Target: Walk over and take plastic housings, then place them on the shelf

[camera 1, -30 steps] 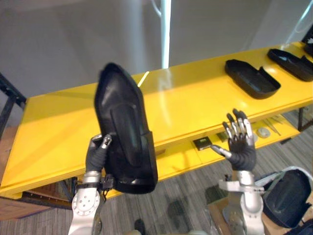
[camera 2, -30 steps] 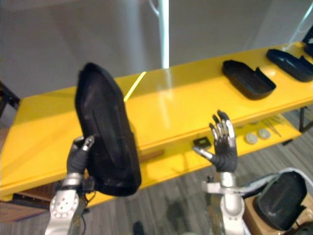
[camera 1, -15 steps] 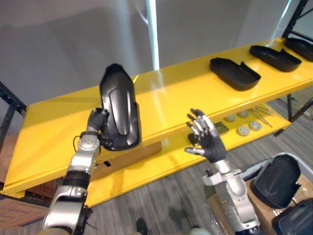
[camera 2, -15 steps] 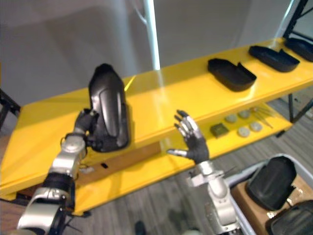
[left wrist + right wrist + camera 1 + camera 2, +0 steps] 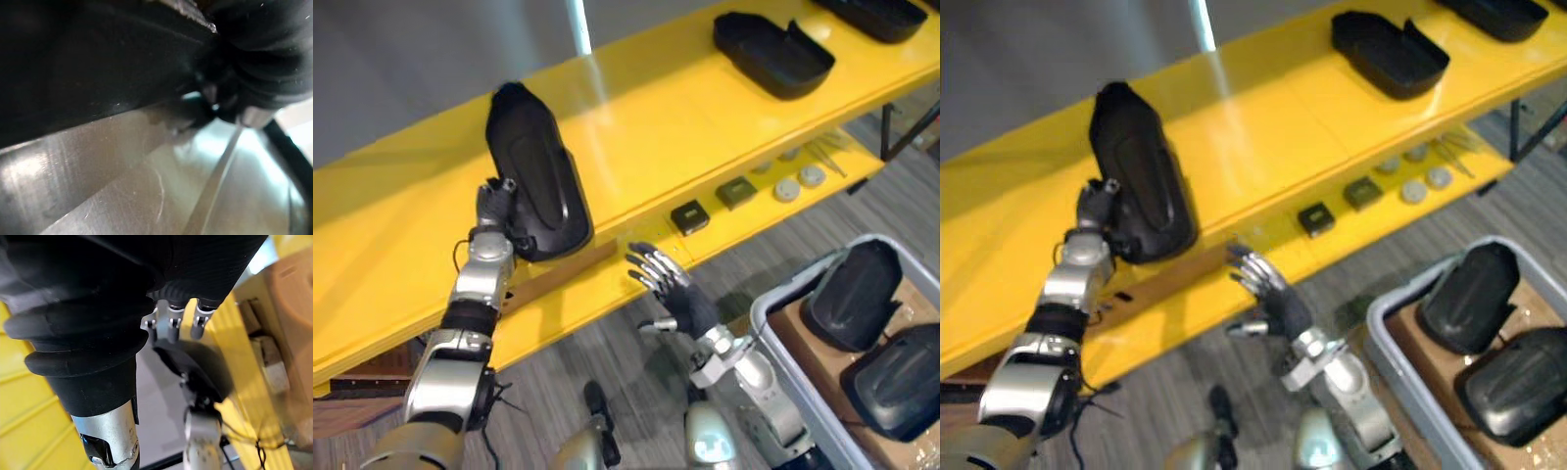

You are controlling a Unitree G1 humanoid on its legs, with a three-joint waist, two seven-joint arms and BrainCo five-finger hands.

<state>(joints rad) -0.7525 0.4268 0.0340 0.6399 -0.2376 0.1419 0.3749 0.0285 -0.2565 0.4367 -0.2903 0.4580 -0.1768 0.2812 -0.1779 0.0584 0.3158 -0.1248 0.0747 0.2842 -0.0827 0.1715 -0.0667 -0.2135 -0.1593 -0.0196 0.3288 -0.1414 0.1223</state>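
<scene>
Plastic housing [image 5: 533, 176] in L hand [image 5: 492, 211]: back side & lower-left edge hidden. L wrist view: blurred dark mass, can't tell parts. Far housing [image 5: 876, 15] cut by top edge. Grey bin [image 5: 766, 323] & its front housing [image 5: 901, 382] cut at right edge. Small bits [image 5: 786, 189] on lower shelf [image 5: 578, 308]: too small to ID.

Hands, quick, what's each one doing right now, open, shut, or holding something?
Left hand: shut on the black plastic housing, held nearly flat.
Right hand: open, fingers spread, holding nothing.
</scene>
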